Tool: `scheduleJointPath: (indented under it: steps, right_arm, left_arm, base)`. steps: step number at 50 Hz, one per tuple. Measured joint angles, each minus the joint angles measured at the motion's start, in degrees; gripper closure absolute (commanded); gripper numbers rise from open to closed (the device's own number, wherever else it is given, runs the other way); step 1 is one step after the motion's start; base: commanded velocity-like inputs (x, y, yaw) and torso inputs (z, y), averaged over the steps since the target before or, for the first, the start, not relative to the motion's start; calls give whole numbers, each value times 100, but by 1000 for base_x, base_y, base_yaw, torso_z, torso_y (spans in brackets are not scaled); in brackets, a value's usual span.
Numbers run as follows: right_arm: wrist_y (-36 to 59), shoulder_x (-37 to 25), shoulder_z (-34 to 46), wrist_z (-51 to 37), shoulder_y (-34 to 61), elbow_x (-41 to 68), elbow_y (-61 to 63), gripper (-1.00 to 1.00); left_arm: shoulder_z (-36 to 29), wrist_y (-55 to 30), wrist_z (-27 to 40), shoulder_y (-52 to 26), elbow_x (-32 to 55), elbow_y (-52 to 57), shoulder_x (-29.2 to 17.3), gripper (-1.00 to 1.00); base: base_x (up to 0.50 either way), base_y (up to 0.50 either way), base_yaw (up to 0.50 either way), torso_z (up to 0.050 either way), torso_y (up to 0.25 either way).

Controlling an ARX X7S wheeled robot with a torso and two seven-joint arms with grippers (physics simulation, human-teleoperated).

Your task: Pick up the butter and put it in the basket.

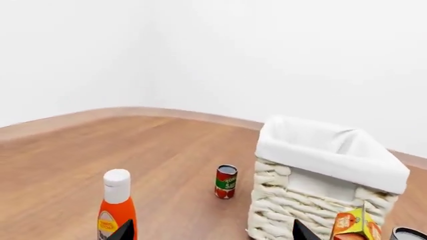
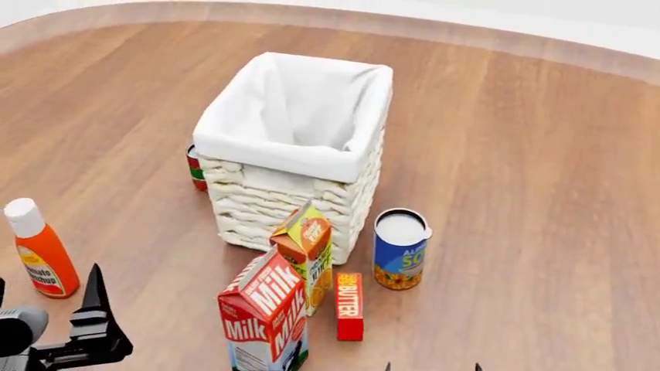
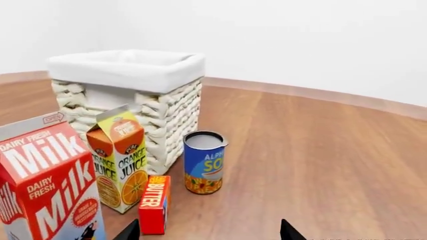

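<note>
Standing on the wooden floor (image 2: pixel 536 154) are one whitish wicker basket (image 2: pixel 294 154), one slim red butter box (image 2: pixel 350 306) beside one orange juice carton (image 2: pixel 305 251), one milk carton (image 2: pixel 263 321), two cans and one orange bottle (image 2: pixel 39 249). Both pincers are spread, pinching nothing.

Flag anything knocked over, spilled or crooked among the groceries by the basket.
Nothing stands out. The butter, milk carton, juice carton, soup can and bottle all stand upright around the basket, with no spills.
</note>
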State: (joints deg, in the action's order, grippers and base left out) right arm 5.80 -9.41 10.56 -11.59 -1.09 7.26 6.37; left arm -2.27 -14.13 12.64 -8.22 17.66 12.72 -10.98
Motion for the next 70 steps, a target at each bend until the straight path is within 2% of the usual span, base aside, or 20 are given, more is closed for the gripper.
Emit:
scheduleJointPath:
  steps: [19,49,65,70]
  right_arm:
    - [-1,-39,27,-146,-19,33,50,-100]
    - [41,-124,143,-318,-22,34,175,-100]
    - [27,-166,182,-381,-21,68,192,-100]
    - [35,-189,192,-397,-41,84,231,-100]
  left_arm:
    - [28,-117,87,68,174,336,-100,-100]
    - [144,-406,213,89,551,752,-242,-100]
    - [209,-415,283,46,678,794,-264,-100]
    - [222,-440,317,55,727,845,-268,-100]
  base:
    - [435,128,0,0,0]
    - [48,14,0,0,0]
    - [0,0,0,0,-240]
    - [0,0,0,0,0]
